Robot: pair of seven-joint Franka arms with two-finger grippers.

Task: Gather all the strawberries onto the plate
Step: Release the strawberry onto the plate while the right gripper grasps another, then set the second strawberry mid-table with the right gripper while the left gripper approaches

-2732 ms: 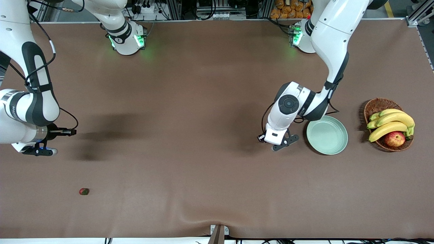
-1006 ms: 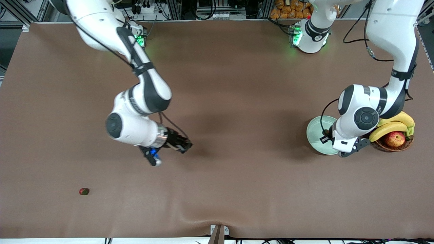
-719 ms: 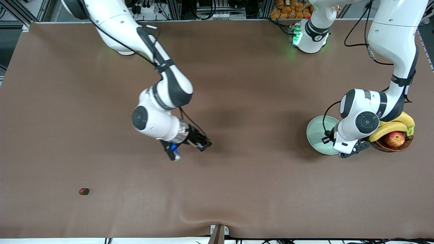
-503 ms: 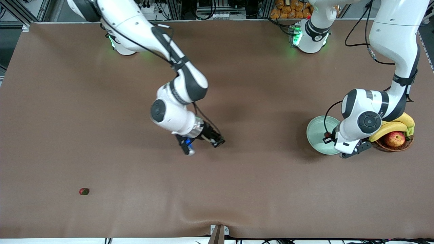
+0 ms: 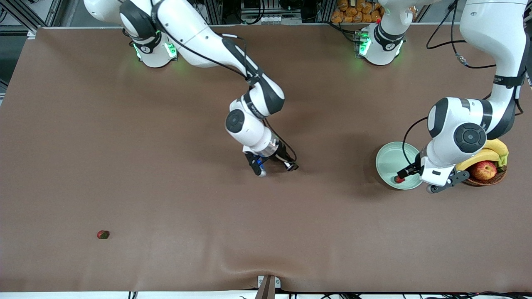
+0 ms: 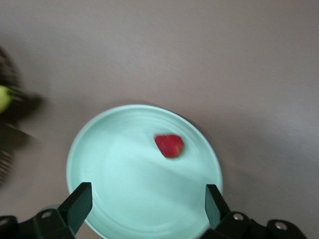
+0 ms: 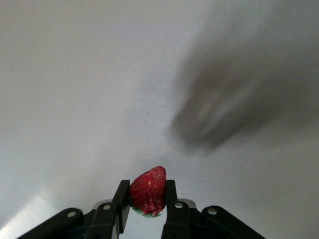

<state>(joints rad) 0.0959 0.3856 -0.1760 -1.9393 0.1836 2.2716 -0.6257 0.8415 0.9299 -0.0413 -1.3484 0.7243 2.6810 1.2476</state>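
The pale green plate (image 5: 390, 160) sits toward the left arm's end of the table. One strawberry (image 5: 399, 179) lies in it near the rim closest to the front camera. In the left wrist view, my left gripper (image 6: 147, 209) hangs open over the plate (image 6: 124, 179), apart from the strawberry (image 6: 169, 145). Over the middle of the table, my right gripper (image 5: 259, 169) is shut on a second strawberry (image 7: 148, 191), pinched between its fingers (image 7: 121, 199). A third strawberry (image 5: 102, 234) lies on the table toward the right arm's end, near the front edge.
A brown wicker basket (image 5: 494, 179) with bananas (image 5: 478, 157) and a red-yellow apple (image 5: 484, 169) stands beside the plate, partly covered by the left arm. A brown cloth (image 5: 266, 232) covers the table.
My left gripper has opened over the plate and its strawberry now lies in the dish. My right arm has carried its strawberry from the right arm's end to the table's middle.
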